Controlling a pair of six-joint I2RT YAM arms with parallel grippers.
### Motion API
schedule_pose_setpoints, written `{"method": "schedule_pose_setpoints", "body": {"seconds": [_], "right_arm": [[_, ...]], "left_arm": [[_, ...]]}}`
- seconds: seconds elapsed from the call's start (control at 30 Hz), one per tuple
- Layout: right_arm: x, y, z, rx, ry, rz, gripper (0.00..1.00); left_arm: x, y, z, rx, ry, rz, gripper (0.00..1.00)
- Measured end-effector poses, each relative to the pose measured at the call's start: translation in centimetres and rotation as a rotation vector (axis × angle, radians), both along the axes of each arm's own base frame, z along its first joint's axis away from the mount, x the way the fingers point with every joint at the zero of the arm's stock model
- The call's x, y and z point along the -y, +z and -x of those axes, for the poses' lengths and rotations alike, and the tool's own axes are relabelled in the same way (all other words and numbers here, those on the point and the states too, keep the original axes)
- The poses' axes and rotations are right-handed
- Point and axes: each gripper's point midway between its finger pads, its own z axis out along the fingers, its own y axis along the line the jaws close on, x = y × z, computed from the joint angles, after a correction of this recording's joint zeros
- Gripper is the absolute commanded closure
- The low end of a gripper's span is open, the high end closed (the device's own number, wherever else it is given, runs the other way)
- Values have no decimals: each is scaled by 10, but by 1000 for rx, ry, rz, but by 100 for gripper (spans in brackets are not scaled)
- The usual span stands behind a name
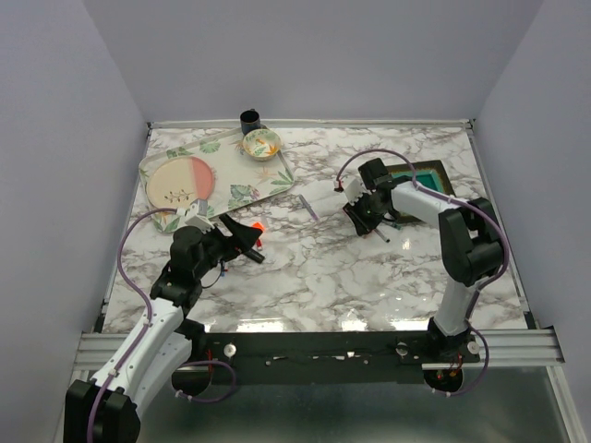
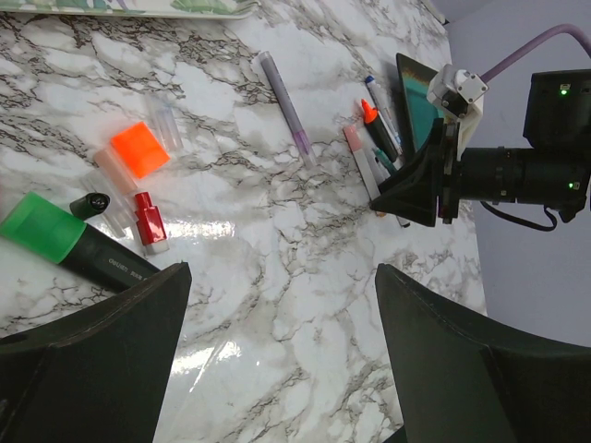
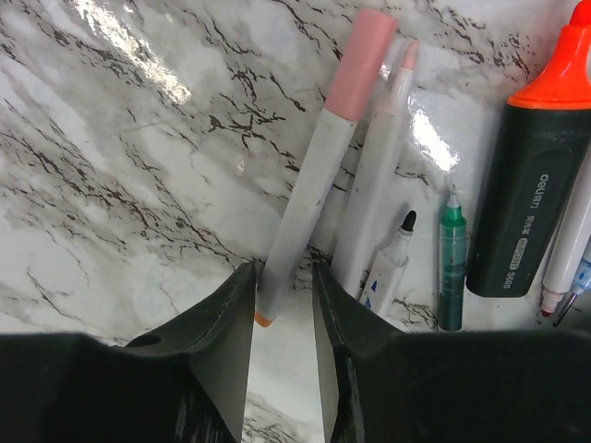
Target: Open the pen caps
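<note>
**Right wrist view.** The right gripper (image 3: pixel 283 281) straddles the lower end of the pink-capped pen (image 3: pixel 309 185). Its fingers stand narrowly apart and a sliver of table shows beside the barrel, so you have not clamped yet. Holding this end would leave the pink cap (image 3: pixel 358 55), at upper centre, free for pulling. To its right lie one pale-tipped pen (image 3: pixel 380 175), one black-tipped marker (image 3: pixel 392 254), one green pen (image 3: pixel 451 258) and one uncapped orange highlighter (image 3: pixel 522 194). Two more pens are cut by the right edge.

**Left wrist view.** The left gripper (image 2: pixel 282 295) hangs at the bottom with fingers spread wide and empty, probably reserved for the cap. At centre left are one green-capped highlighter (image 2: pixel 74 245), one loose orange cap (image 2: pixel 140 149), one red cap (image 2: pixel 149 220) and one small dark cap (image 2: pixel 90 204). One purple pen (image 2: pixel 282 106) lies alone at upper centre.
</note>
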Motion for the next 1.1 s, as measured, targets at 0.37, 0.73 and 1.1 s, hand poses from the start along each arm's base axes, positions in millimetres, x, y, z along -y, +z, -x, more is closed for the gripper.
{"method": "schedule_pose_setpoints", "body": {"seconds": [0.37,0.73,1.1], "right_arm": [[0,-2,-2,-1,-7,18,97],[-6,-1,0,-15,-6,13,100],[-48,32,33,-118,97,-240,100]], "left_arm": [[2,1,0,-1,-4,20,10],[20,-8,2,-43,-28,174,10],[71,-41,-3,-177,-119,275,12]]}}
